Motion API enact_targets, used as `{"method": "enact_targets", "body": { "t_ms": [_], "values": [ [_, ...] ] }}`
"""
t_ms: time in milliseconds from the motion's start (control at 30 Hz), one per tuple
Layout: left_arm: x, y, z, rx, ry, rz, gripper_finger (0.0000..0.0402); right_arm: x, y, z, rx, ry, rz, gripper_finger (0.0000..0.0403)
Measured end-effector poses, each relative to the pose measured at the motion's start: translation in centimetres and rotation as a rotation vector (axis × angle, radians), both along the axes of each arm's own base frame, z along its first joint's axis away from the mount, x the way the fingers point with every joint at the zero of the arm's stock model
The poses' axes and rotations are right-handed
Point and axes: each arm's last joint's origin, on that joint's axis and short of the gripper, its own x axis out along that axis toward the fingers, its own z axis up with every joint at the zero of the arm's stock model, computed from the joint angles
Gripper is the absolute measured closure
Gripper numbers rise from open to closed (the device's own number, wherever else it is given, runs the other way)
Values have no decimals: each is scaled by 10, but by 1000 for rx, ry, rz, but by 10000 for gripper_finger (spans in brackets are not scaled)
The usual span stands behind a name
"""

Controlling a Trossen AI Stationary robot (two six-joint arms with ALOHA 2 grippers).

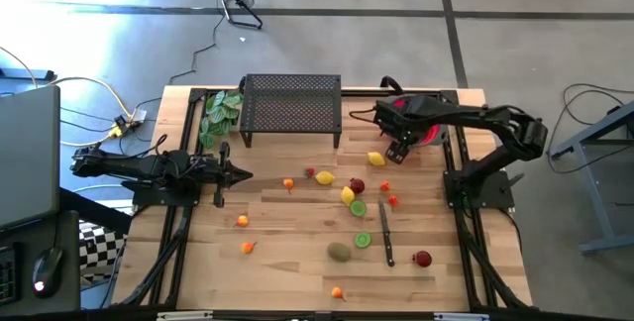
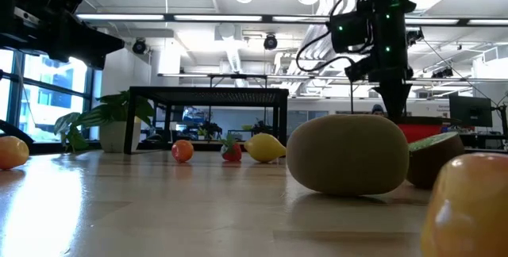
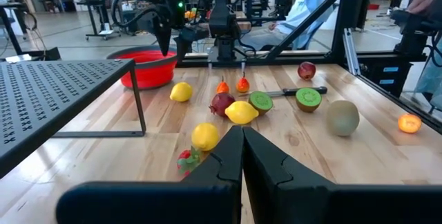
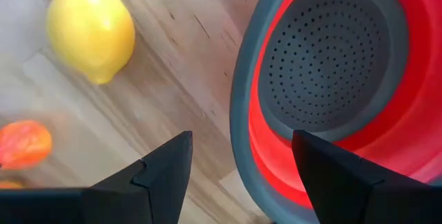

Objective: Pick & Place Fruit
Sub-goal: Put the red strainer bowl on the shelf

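Your right gripper hangs with its fingers spread and nothing between them, over the grey rim of the red bowl, at about one o'clock on the table seen from above. The bowl looks empty. Nearest to it is a lemon on the bare wood just beside the rim, toward the table's middle, with an orange piece a little farther off.

My worry: if you drop for that lemon from here, the bowl-side finger may catch the rim and shove or tip the bowl. The lemon is round and smooth, so an off-centre pinch would likely squirt it away, perhaps toward the black mesh rack at twelve o'clock.

Farther out, the rest of the fruit is scattered across the centre: a second lemon, a kiwi half, a kiwi toward six o'clock, and a red piece at five. The dark knife lies among them and could be dragged along with a careless sweep.

Your left gripper waits clenched shut and empty at nine o'clock, and the leafy bunch sits at eleven.
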Motion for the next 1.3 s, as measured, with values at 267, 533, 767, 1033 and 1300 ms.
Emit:
{"method": "enact_targets", "body": {
  "t_ms": [267,533,767,1033,1300],
  "values": [
    [0,0,0,0,0,0,398,-3,1,-13,-11,-8,-23,160],
    [0,0,0,0,0,-1,398,-4,2,-22,-31,-18,-23,160],
    [0,0,0,0,0,-1,398,-2,1,-23,-41,-40,-24,162],
    [0,0,0,0,0,-1,398,-1,0,-23,-48,-54,-23,222],
    [0,0,0,0,0,-2,398,-1,0,-23,-49,-57,-23,300]
  ]
}}
